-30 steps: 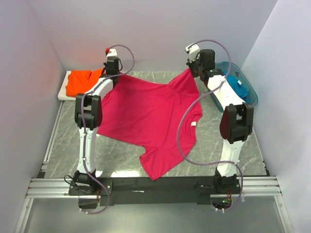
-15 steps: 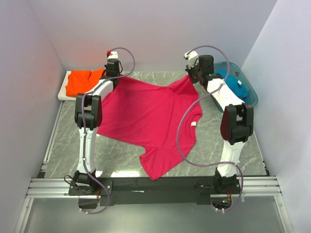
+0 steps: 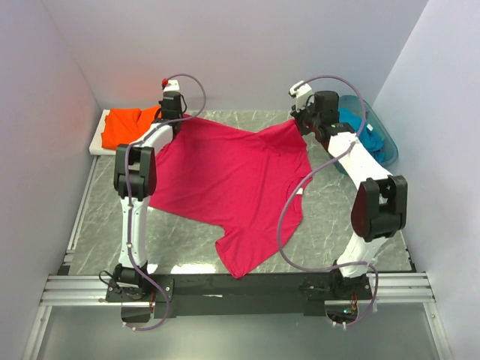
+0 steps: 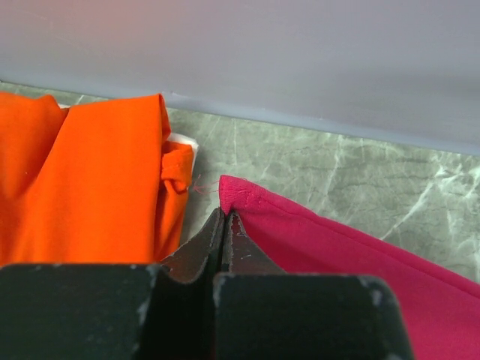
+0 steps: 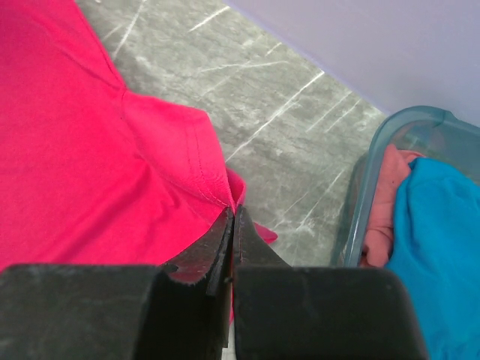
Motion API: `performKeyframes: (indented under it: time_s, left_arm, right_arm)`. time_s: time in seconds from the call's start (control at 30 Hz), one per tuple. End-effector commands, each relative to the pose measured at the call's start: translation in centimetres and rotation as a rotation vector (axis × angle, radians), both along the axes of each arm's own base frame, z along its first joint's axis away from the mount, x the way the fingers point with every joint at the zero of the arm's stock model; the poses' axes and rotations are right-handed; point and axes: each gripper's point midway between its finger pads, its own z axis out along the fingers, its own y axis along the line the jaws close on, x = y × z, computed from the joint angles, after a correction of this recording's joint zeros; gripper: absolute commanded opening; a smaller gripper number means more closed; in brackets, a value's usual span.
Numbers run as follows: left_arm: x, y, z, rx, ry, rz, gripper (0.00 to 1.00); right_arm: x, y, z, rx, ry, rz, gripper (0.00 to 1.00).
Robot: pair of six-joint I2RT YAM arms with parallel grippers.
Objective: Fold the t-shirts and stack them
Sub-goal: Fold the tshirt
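**A:** What are the two grippers doing?

**B:** Both are pinching, with the jaws pressed together. The left gripper (image 4: 225, 217) is clamping a hemmed corner of the magenta-red cotton t-shirt (image 3: 232, 184). The right gripper (image 5: 232, 214) is nipping what looks like a sleeve edge of the same shirt. The far edge is stretching between them. The rest is lying spread across the grey marbled table (image 3: 97, 217), with one sleeve trailing toward the near edge.

**A:** And the others?

**B:** The bright orange t-shirt (image 3: 127, 126) is sitting on a white board (image 3: 97, 144) in the far-left corner, just beside the left gripper. The teal-blue t-shirt (image 5: 435, 247) is lying in the translucent teal plastic basket (image 5: 375, 172) at far right, beside a salmon-pink cloth (image 5: 386, 202).

**A:** What's worrying you?

**B:** The grips. Each jaw pair is holding only a sliver of fabric, so a sharp pull could slip a corner out and the fold would go crooked.

**A:** Anything else?

**B:** The right arm's lavender cable (image 3: 285, 217) is looping over the collar area. If that arm sweeps inward, the cable could drag or wrinkle the cloth. On the left, any drift sideways is risking a snag on the orange shirt. The trailing near sleeve could also tuck under if the shirt is drawn across the table.
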Motion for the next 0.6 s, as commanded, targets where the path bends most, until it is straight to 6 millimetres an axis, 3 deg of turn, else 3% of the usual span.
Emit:
performKeyframes:
  time_s: [0.0,0.57]
  left_arm:
    - [0.0,0.9,4.2,-0.013,-0.088,0.024,0.0]
    - [-0.2,2.2,4.8,-0.024,-0.106,0.024,0.0]
  right_arm:
    - [-0.8,0.6,2.7,0.026,-0.076,0.033,0.0]
    - [-4.3,2.2,2.6,0.056,-0.053,0.105,0.0]
